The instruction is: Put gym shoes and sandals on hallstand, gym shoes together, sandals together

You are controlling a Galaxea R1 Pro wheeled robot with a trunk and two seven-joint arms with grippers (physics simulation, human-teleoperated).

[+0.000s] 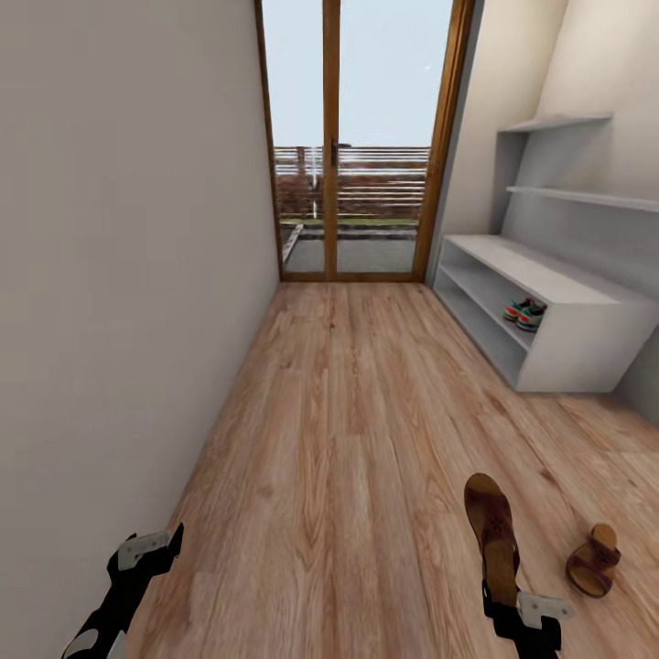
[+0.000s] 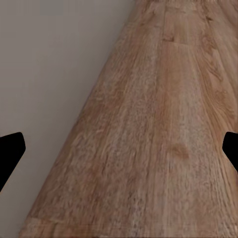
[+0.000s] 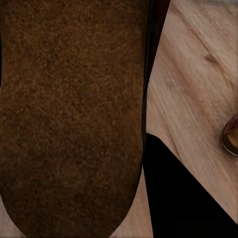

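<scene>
My right gripper (image 1: 502,599) is shut on the heel end of one dark-brown sandal (image 1: 490,526), which it holds above the corridor floor (image 1: 366,430) at the lower right. The right wrist view is mostly that sandal's cork sole (image 3: 74,114), with one black finger (image 3: 183,193) beside it. The other sandal (image 1: 593,560) lies on the floor just right of the held one, and its edge (image 3: 231,136) shows in the right wrist view. Both gym shoes (image 1: 525,314) sit side by side on the lower shelf of the hallstand (image 1: 549,275). My left gripper (image 1: 146,554) is open and holds nothing, its fingertips (image 2: 12,148) spread wide over bare planks.
A plain wall (image 1: 128,275) runs close along the left side of the corridor. A glazed wooden door (image 1: 357,146) closes the far end. Two staggered grey wall shelves (image 1: 567,124) rise above the hallstand. Open plank floor stretches between me and the rack.
</scene>
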